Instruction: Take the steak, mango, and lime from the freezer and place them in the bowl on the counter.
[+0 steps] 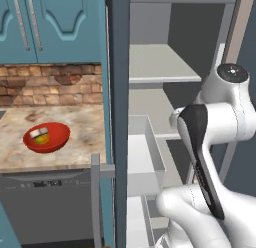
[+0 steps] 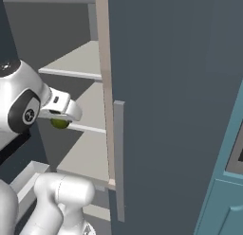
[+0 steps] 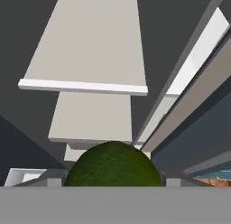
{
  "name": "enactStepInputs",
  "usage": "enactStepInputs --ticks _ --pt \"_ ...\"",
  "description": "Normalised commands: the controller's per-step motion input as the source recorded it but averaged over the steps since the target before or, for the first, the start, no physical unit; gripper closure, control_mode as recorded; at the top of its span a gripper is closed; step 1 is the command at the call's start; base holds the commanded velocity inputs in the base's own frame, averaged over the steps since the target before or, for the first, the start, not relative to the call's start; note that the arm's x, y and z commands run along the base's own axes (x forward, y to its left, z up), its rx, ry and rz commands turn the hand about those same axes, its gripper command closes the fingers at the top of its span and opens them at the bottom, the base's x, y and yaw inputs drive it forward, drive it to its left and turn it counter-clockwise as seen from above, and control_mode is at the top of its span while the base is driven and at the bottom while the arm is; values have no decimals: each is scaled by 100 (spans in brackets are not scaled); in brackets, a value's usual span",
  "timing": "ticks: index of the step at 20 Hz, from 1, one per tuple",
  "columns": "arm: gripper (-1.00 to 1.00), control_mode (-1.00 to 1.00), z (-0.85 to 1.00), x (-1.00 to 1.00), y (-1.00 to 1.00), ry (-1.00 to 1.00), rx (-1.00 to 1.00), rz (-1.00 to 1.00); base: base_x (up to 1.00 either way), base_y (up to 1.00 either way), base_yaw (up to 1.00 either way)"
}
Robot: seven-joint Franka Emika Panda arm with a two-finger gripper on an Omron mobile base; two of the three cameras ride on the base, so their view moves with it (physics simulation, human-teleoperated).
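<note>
the tool (image 2: 60, 120) holds the lime (image 2: 59, 123) in front of the freezer (image 2: 156, 87); steak and mango seem bowled already. next: swing to the bowl (image 1: 47, 137) on the surface (image 1: 75, 127).

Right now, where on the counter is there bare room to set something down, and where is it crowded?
The counter is bare behind the bowl up to the brick wall, and right of it toward the freezer. The bowl itself is crowded: the steak and mango already lie in it. The pincer holds the lime by the freezer shelves.
</note>
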Motion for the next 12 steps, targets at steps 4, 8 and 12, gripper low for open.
enactStepInputs --ticks 4,8,12 --pt "100 -100 -26 -16 0 7 1 0 0 0 0" --pt "100 -100 -15 -20 -1 5 8 0 0 0 0" --pt "100 -100 -9 -25 -4 9 7 0 0 0 0"
